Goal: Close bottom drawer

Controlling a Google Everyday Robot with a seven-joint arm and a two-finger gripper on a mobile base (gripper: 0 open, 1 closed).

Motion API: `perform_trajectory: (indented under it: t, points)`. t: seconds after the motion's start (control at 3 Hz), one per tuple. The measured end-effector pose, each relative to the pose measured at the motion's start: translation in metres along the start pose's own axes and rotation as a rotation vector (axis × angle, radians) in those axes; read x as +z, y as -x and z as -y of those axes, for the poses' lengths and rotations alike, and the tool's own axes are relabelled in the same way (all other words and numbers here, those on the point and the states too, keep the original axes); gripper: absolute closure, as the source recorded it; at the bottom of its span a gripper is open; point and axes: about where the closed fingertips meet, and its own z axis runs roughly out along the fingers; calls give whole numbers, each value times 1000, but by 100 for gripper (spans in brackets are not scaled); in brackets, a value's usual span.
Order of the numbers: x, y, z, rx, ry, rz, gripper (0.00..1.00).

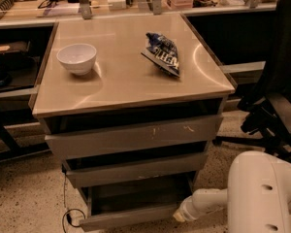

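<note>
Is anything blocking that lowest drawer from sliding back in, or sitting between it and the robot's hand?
Nothing visible does. The gripper is at the right front corner of the bottom drawer, with no object between them, and nothing shows in the tray to stop it sliding in.

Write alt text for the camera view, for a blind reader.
The bottom drawer of a grey three-drawer cabinet stands pulled out, and the robot's gripper is low beside its right front corner. A white bowl and a blue snack bag lie on top.
</note>
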Motion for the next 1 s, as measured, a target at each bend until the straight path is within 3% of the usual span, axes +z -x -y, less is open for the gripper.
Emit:
perform_trajectory:
  t: [0.33,1.0]
  points:
    - [0,7,12,7,-30,18,100]
    - [1,45,73,20,-150,89,100]
